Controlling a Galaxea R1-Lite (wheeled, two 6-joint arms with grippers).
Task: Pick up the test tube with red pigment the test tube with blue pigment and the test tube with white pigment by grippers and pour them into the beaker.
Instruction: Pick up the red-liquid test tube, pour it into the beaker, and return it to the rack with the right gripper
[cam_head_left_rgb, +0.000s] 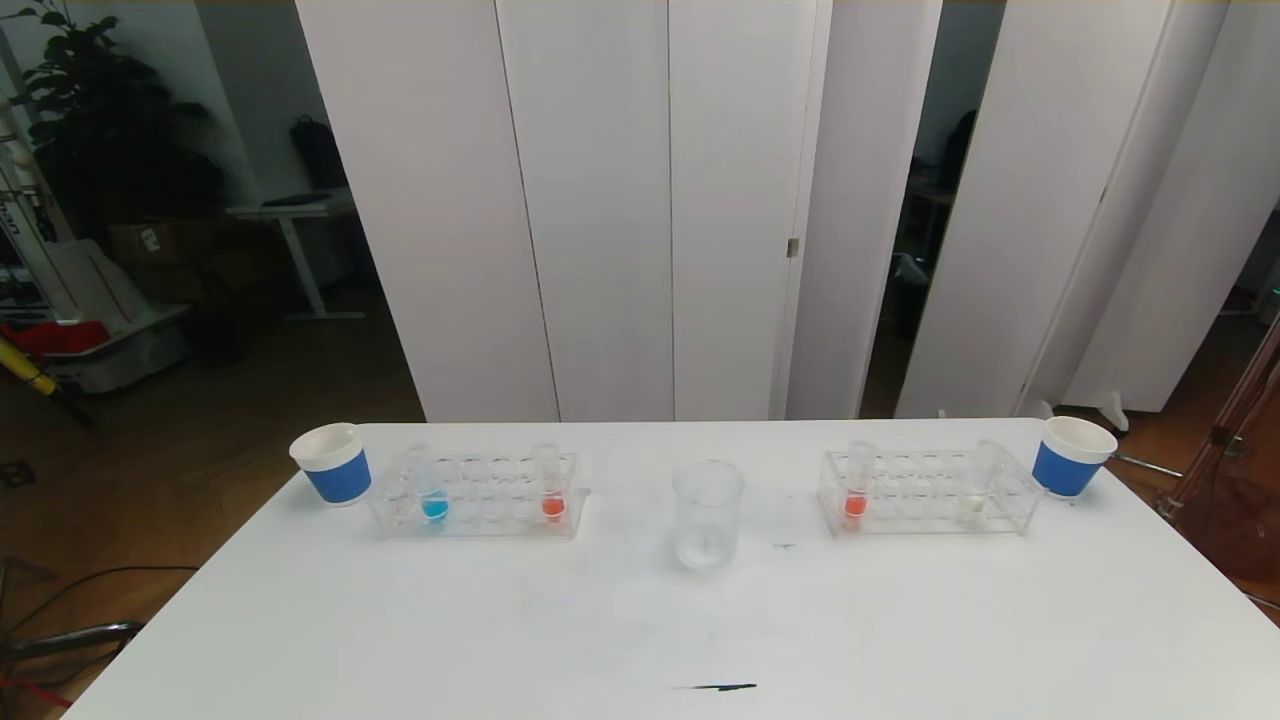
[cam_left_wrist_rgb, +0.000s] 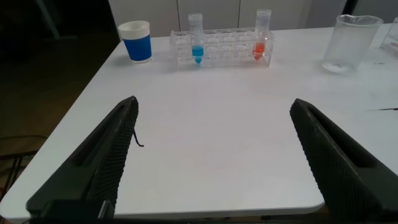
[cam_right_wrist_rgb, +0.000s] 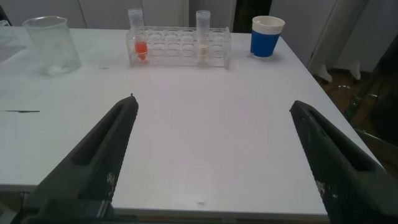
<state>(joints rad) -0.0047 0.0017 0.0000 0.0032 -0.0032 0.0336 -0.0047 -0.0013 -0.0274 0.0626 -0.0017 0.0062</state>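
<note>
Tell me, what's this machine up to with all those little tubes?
Nothing is being handled yet. Both grippers, left and right, hang open over the table's near edge. The blue tube stands in the left rack, the white tube in the right rack, with the beaker between them.

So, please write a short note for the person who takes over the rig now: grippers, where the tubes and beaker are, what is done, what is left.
Left gripper: open, empty, at the table's near edge.
Right gripper: the same.
Left rack: blue tube and a red tube.
Right rack: another red tube and the white tube.
Beaker: between the racks, no colour in it.
Done: nothing poured.
Left: all three pours.
</note>
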